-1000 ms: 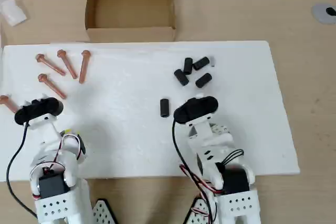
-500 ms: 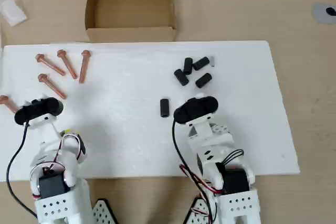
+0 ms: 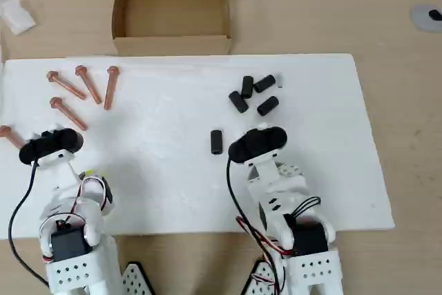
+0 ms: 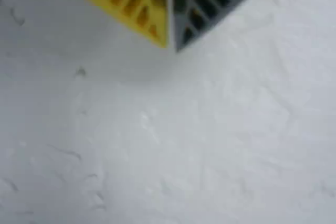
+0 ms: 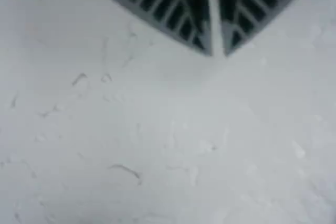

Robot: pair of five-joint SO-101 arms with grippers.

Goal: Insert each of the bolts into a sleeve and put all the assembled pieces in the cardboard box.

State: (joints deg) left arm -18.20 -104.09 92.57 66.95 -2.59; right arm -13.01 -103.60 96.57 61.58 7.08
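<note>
Bolts (image 3: pixel 110 88) and sleeves (image 3: pixel 246 87) on foam sheet (image 3: pixel 159 170)

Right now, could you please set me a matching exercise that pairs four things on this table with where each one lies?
Things
1. cardboard box
2. copper bolts
3. group of four black sleeves
4. single black sleeve

Places
A. clustered together on the right half of the white sheet
B. on the wooden table, beyond the sheet's far edge
C. spread over the sheet's left part
D. alone near the sheet's middle

Pairs: 1-B, 2-C, 3-A, 4-D
</note>
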